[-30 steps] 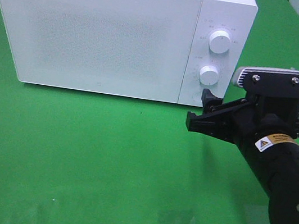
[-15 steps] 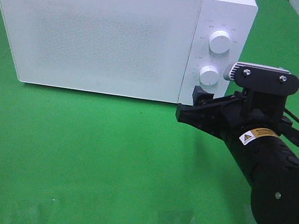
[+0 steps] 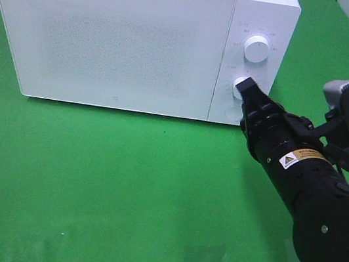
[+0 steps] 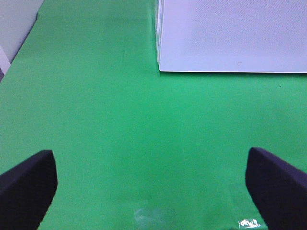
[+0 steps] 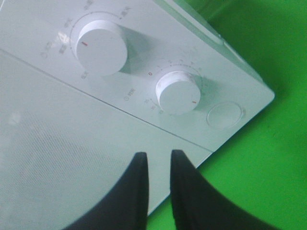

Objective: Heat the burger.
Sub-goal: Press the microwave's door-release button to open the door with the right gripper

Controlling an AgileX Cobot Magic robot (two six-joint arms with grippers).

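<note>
We see the microwave (image 3: 110,34) standing on the table (image 3: 85,190), toward eleven o'clock from the table's middle. On its panel, the upper knob (image 3: 256,49) sits at twelve o'clock of the lower knob (image 3: 237,86), and the round button (image 5: 225,115) at six. The right gripper (image 3: 248,87) reaches in from four o'clock to the lower knob; we cannot tell whether they touch.

- The microwave (image 3: 110,34), door closed, walls off the far side of the counter (image 3: 85,190).
- In front of the microwave, open counter gives wide passage.
- The right end effector (image 3: 248,89) and its arm crowd the microwave's lower knob (image 3: 238,86).
</note>
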